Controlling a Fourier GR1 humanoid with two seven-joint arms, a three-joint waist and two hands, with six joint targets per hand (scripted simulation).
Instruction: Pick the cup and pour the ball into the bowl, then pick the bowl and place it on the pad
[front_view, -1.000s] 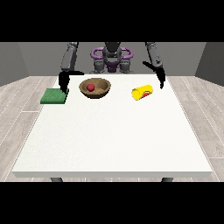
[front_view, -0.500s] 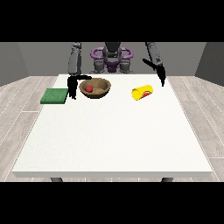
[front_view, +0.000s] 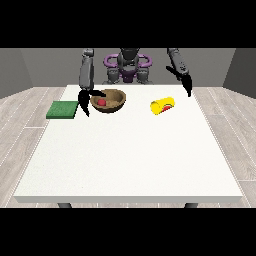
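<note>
Robot hand at the view's left (front_view: 85, 102): at the wooden bowl's (front_view: 114, 103) left rim, thumb over the rim, fingers curled below, pinching it. Red ball (front_view: 101, 102) sits inside the bowl. Green pad (front_view: 62, 109) just left. Robot hand at the view's right (front_view: 187, 86): raised, fingers straight, holding nothing. Yellow cup (front_view: 163, 106) lies tipped on the white tabletop (front_view: 130, 155).

The robot has a dark grey torso, its head out of view above the picture. Purple rings curve out from both hips, and a purple patch marks the pelvis between them. Its two forearms are grey, rounded segments, darker toward the lower ends. Each arm ends in a slim black robot hand, one at the view's left (front_view: 85, 100) and one at the view's right (front_view: 187, 86).
</note>
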